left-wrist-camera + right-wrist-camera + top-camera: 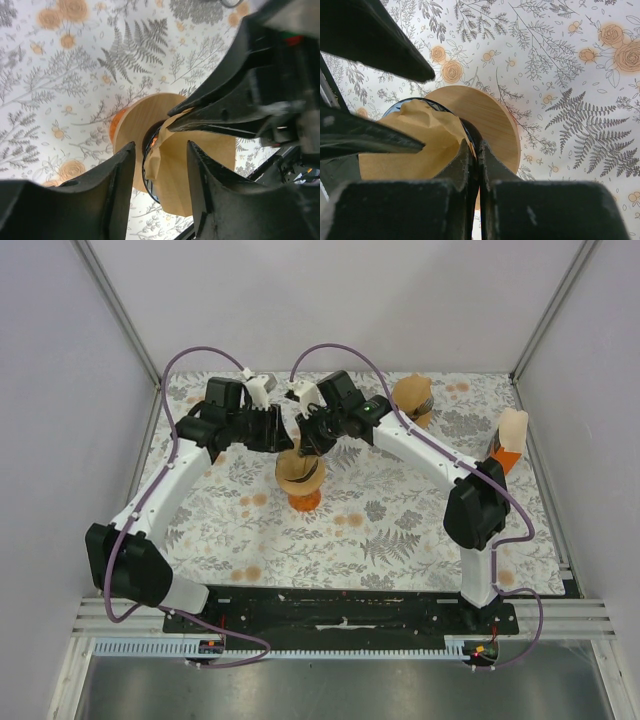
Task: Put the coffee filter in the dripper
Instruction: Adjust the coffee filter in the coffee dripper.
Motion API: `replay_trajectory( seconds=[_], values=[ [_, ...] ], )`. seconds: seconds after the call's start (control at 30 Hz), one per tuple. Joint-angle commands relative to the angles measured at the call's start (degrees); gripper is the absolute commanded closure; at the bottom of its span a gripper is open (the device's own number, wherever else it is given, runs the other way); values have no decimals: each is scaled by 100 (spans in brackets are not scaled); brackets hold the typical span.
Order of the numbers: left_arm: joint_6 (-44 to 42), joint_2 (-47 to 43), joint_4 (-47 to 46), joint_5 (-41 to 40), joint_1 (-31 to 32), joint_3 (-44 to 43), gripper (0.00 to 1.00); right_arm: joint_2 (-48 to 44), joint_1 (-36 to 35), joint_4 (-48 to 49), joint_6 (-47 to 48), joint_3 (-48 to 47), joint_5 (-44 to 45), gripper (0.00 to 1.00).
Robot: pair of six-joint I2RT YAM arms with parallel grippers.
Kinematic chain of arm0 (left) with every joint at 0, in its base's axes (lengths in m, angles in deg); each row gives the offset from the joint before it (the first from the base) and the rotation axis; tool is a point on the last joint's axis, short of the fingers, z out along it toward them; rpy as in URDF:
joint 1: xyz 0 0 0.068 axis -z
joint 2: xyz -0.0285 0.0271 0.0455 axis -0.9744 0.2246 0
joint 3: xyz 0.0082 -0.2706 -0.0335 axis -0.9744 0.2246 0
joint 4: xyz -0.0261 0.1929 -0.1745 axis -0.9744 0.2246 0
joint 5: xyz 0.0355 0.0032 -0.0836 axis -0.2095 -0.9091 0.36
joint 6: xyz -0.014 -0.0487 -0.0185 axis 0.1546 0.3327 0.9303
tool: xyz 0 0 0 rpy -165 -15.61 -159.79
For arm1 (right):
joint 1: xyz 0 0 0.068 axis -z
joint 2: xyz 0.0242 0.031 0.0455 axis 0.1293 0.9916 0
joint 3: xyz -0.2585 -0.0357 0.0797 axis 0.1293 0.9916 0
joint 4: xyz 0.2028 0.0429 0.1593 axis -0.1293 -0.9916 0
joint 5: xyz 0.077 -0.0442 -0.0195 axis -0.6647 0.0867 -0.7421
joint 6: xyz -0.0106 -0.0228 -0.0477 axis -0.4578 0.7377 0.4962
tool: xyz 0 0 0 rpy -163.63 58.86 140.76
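The right gripper (473,150) is shut, and the rim of the coffee filter (415,135) seems to be pinched between its fingers. The left gripper (160,150) is open, with the paper seen between its fingers. The filter is seated in the dripper (490,115) on the table (400,530). In the top view, the dripper is flanked by the left gripper at ten o'clock and the right at one o'clock.

My left pincer (160,150), spread, and my right pincer (474,145), pinched on the brown paper coffee filter (420,135), crowd the mouth of the wood-collared dripper (300,478) from either side; nothing else fits there. The fern-printed table (400,530) in front lies free. A tan rounded holder (413,397) and a cream-and-orange container (510,438) stand well apart, rear right.
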State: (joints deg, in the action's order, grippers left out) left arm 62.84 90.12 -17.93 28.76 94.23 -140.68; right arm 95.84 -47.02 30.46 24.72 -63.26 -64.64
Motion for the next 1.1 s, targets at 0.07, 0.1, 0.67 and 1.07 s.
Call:
replay_trajectory(
  seconds=[0.07,0.1,0.67,1.07],
  values=[
    [-538,-3,277,354,-7,-641,33,-134,-13,118,93,226,393,100],
    [-591,-12,277,363,-7,-615,32,-126,-13,118,75,226,376,96],
    [-882,58,-136,-709,72,132,35,-284,-13,320,-127,164,218,43],
    [-1084,5,127,-366,63,-272,31,-899,74,390,-101,226,192,20]
  ],
)
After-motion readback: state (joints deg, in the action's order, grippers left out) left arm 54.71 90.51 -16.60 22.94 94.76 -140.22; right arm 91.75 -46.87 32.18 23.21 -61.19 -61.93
